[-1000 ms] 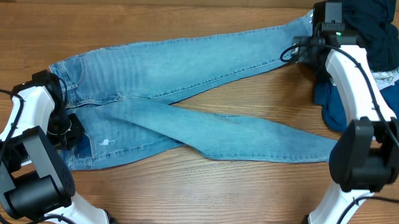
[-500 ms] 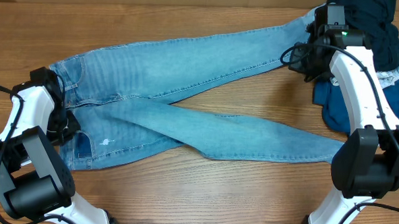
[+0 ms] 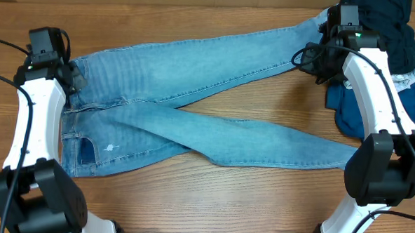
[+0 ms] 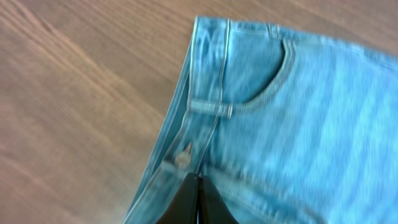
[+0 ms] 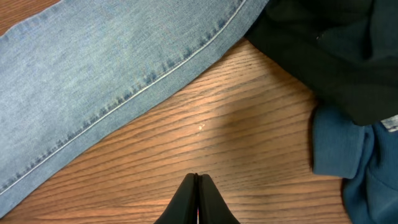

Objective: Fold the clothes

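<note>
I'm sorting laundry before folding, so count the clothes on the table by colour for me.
Light blue jeans: 1
Near-black garment: 1
Mid-blue garment: 1
Total: 3 (a small pale scrap beside them is too unclear to count)

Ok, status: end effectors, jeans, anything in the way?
Left end effector shut above waistband; right end effector shut over bare table. Jeans flat, legs spread apart, unfolded. Dark clothes pile by upper leg's hem.

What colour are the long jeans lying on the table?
The jeans are light blue denim. They show best in the overhead view.
</note>
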`<state>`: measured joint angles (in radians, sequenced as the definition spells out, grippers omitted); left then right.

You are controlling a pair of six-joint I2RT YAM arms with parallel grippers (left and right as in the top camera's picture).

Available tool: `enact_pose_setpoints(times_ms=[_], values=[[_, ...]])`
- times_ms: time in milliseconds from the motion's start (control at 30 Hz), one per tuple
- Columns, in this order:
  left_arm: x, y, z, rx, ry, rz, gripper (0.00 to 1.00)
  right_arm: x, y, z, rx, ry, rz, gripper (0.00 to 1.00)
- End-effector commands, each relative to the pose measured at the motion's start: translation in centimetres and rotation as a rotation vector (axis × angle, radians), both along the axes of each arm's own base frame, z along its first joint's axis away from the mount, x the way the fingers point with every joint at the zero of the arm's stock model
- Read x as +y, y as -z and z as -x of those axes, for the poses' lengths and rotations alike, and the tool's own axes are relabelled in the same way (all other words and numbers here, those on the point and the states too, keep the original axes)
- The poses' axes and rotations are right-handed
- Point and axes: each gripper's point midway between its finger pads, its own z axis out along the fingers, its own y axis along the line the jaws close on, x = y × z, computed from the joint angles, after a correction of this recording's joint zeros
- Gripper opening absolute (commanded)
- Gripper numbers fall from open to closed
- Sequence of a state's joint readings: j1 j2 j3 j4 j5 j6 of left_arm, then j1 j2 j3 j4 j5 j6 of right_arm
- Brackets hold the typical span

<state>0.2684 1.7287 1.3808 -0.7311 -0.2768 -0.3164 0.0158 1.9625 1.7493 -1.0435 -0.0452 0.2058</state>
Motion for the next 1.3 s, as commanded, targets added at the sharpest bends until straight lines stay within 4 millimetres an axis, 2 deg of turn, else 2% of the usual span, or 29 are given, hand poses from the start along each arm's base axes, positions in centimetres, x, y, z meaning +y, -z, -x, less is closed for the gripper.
enact_pose_setpoints(times_ms=[0, 133, 200, 433, 633, 833, 1133, 1267], values=[[-0.8, 6.7, -0.8, 0.102, -0.036, 0.074, 0.04, 0.3, -1.6, -0.3, -0.038, -0.003, -0.004, 0.04], [-2.9, 11.3, -1.6, 0.166, 0.008, 0.127, 0.04, 0.3, -1.5, 0.0, -0.023, -0.003, -0.004, 0.04], [-3.4, 12.9, -1.7, 0.194, 0.017, 0.133, 0.04, 0.3, -1.4, 0.2, -0.015, 0.001, -0.006, 0.04], [-3.6, 17.5, -0.2, 0.327, 0.058, 0.131, 0.04, 0.8, -1.2, 0.9, 0.014, -0.01, -0.033, 0.04], [-0.4, 17.3, 0.5, 0.441, 0.153, -0.091, 0.04, 0.8, -1.0, 1.3, 0.032, -0.006, -0.034, 0.04], [1.7, 17.3, -0.7, 0.489, 0.264, -0.246, 0.04, 0.8, -0.9, 1.7, 0.05, -0.005, -0.033, 0.04], [2.7, 21.2, 2.1, 0.66, 0.304, -0.263, 0.04, 0.9, -0.8, 2.1, 0.068, 0.014, -0.045, 0.04], [4.0, 21.4, 2.8, 0.646, 0.229, -0.243, 0.04, 1.1, -0.8, 2.2, 0.073, 0.032, -0.063, 0.04]])
